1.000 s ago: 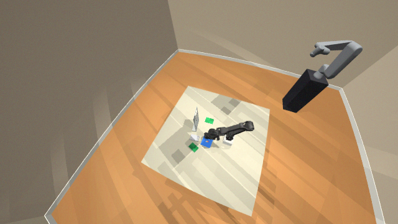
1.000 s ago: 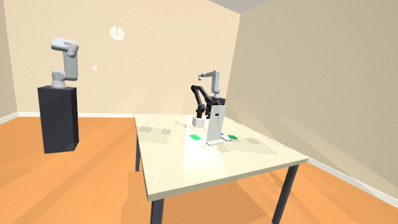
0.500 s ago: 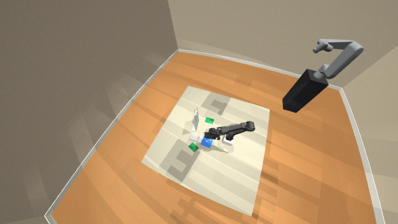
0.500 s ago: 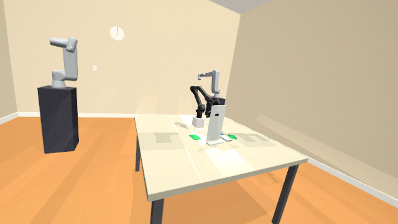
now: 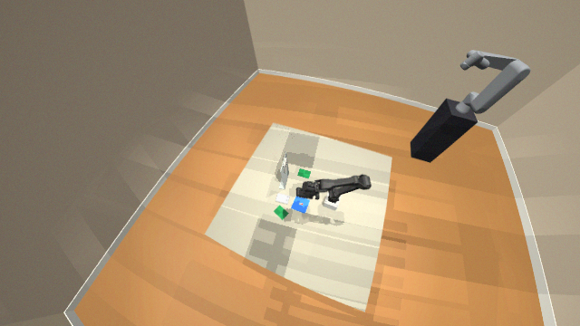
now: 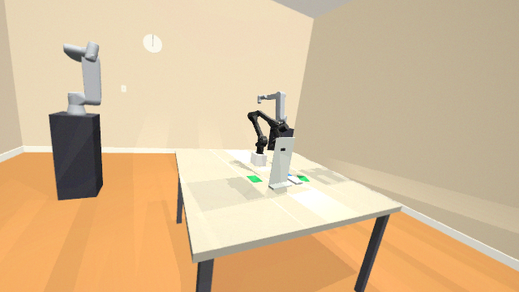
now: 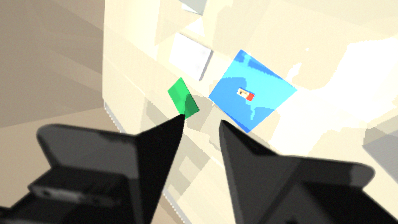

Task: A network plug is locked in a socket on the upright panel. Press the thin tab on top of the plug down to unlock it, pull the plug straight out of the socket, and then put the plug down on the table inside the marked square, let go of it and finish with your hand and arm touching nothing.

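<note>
Small white network plug with a red end [image 7: 245, 94] is lying flat on the blue marked square [image 7: 265, 107], mid-right of the wrist view, roughly central in the square. It is out of the socket and not touching the gripper.

Black parallel-jaw gripper [image 7: 201, 124]: jaws part-open, nothing between them, only desk surface visible through the gap. It hangs above the pale cream desk [image 6: 227, 227], clear of the plug.

Key relation: the plug sits up and to the right of the fingertips in the wrist view, past the tip of the right-hand finger [image 7: 235, 145]. Its long axis runs nearly left-right in that frame, red end to the right. The gripper is well off it, so any exit path should go up and away, not across the square.

Other items: green flat marker [image 7: 183, 97] just off the left fingertip, white flat patch [image 7: 189, 54] upper centre. In the top view, the grey-white upright panel [image 5: 284, 171] stands left of the gripper.

Judgement: placement looks done; what's left is confirming the arm touches nothing.
</note>
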Robot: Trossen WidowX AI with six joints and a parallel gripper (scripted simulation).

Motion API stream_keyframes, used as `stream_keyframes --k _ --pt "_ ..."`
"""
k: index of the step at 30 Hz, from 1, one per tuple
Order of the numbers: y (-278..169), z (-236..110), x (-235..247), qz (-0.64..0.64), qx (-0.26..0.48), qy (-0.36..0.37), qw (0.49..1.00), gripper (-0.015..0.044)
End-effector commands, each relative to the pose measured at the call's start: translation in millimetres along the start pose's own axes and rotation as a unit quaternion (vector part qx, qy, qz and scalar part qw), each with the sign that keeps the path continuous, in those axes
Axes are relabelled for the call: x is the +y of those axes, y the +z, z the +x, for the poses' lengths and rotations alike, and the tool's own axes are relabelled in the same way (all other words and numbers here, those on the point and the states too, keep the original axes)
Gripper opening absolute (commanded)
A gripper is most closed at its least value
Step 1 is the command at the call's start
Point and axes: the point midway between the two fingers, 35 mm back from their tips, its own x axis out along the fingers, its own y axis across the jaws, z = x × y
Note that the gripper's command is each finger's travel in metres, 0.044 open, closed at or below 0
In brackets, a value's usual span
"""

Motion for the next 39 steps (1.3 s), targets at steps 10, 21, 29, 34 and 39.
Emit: stream_keyframes --k 10,21,29,34,39 --pt "-0.6 -39.8 22.8 -0.002 0.002 0.008 1.000 0.0156" --pt "-0.8 -54.1 28.2 -0.002 0.003 0.009 1.000 0.0261" --pt "-0.8 -54.1 28.2 -0.002 0.003 0.009 1.000 0.0440" --pt "-0.8 -54.1 28.2 -0.002 0.003 0.009 1.000 0.0440" --pt "-0.8 -54.1 28.2 -0.002 0.003 0.009 1.000 0.0440"
